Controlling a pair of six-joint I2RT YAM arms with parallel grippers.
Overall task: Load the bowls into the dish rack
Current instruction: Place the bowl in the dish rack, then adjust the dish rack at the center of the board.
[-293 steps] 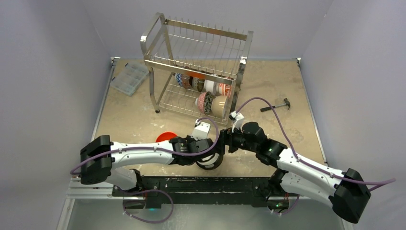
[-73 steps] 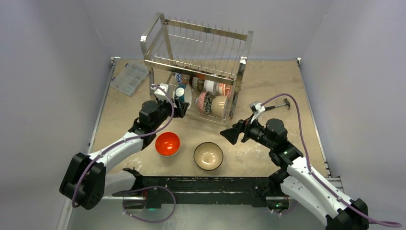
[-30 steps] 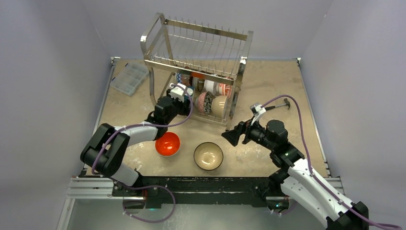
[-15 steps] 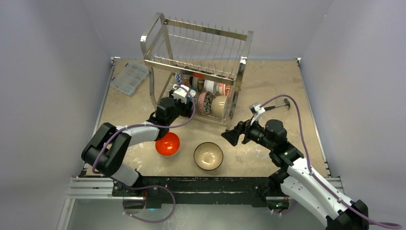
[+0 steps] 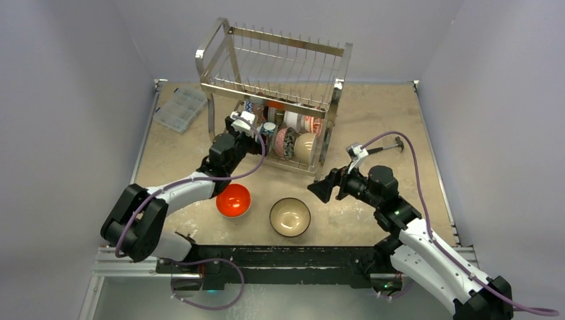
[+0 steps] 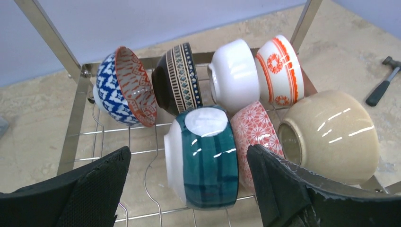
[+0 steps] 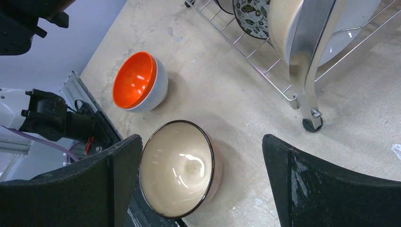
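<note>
The tall steel dish rack (image 5: 212, 123) stands on the worktop (image 5: 373, 113). In its lower tier, on edge: a blue bowl (image 6: 124, 86), black bowl (image 6: 178, 78), white bowl (image 6: 234, 74) and orange-printed bowl (image 6: 280, 70) behind; a teal bowl (image 6: 208, 158), pink bowl (image 6: 257, 137) and cream bowl (image 6: 331, 135) in front. An orange bowl (image 5: 233, 200) and a dark-rimmed bowl (image 5: 290, 217) sit upright on the worktop nearby.

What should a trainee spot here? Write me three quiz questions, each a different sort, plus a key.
1. True or false: the left gripper grips the teal bowl.
2. How many bowls sit on the table outside the rack? A one, B two, C four.
3. Which rack tier holds bowls?
Key: 1 false, jaws open around it. 2 B, orange bowl and cream bowl. 3 lower.
</note>
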